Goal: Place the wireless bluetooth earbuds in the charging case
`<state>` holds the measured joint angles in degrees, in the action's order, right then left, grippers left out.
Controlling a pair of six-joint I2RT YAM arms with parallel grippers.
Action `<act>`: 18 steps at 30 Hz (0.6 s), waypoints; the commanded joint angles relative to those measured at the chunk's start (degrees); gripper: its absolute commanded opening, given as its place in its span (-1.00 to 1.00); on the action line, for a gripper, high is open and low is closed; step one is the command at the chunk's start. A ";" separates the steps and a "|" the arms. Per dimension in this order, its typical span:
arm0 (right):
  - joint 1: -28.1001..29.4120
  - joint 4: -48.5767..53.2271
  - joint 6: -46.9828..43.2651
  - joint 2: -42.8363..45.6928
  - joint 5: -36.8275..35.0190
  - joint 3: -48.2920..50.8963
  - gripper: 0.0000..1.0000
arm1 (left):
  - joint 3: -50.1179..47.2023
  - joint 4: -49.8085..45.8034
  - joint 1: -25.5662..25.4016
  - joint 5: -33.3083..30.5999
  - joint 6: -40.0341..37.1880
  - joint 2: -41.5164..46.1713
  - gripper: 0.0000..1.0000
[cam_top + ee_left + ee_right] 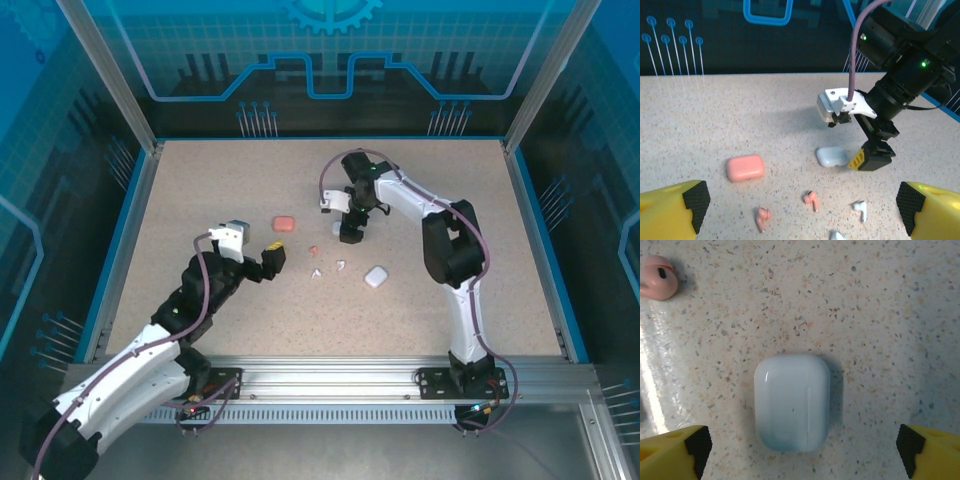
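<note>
Right jaws: spread wide and holding nothing. They hang straight above the white charging case point(791, 402), which lies flat and shut on the table point(200, 180) below the gap between them, touching neither.
Left jaws: equally wide apart and empty. They sit high over the table, left of its middle, and face the scattered buds.
Earbuds: loose near the middle of the table. Two salmon earbuds point(811, 200) and the white earbuds point(860, 210) lie close together, none in a case.
Other cases: a shut salmon case point(745, 167) lies beside the buds toward the far-left corner. A second white case point(376, 276) sits toward the near-right corner.
Step in hand: probably taking hold of the white case under the right jaws so its lid can be opened.
Doing it well: the seam point(806, 415) runs crosswise to the line between the jaws, so closing as they stand would likely pinch the lid shut. Turning the wrist first should leave the lid free. Come down square and centred, because the rounded shell looks slippery. Avoid nudging the salmon bud lying nearby.
Writing: none legible. The case is blank, and the backdrop shows only line graphics and a gear shape.
</note>
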<state>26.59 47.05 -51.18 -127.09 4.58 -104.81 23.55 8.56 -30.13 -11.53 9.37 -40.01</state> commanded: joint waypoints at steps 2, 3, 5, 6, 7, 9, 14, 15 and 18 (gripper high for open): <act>1.26 5.80 -4.01 -4.45 -0.48 -4.44 0.95 | 1.43 -2.16 0.62 2.52 1.18 -0.90 0.98; 1.44 6.03 -4.36 -5.12 -0.53 -5.18 0.94 | 1.27 -1.97 0.70 2.36 0.93 -0.94 0.97; 1.49 6.83 -4.27 -5.89 -0.72 -6.98 0.91 | 1.16 -1.80 0.96 2.10 0.44 -1.03 0.97; 1.52 7.72 -4.20 -8.18 -0.71 -8.39 0.88 | 1.22 -1.79 1.19 2.13 0.32 -1.03 0.97; 1.62 8.46 -4.02 -9.10 -0.92 -9.59 0.84 | 1.15 -1.79 1.40 2.04 0.22 -1.06 0.97; 1.71 9.95 -4.19 -10.79 -1.47 -11.52 0.77 | 1.15 -1.88 1.66 2.04 -0.06 -1.04 0.97; 1.98 11.71 -4.28 -13.03 -3.33 -13.41 0.61 | 1.30 -1.88 2.09 1.96 -0.53 -1.17 0.98; 1.86 11.90 -4.26 -13.18 -3.51 -13.40 0.60 | 1.26 -1.78 2.18 1.90 -0.54 -1.12 0.97; 1.52 12.19 -3.80 -13.09 -3.08 -13.14 0.53 | 1.24 -1.70 2.37 1.70 -0.71 -1.21 0.98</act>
<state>28.08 56.82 -54.68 -138.04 3.07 -117.38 23.55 7.09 -28.53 -10.22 9.34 -41.17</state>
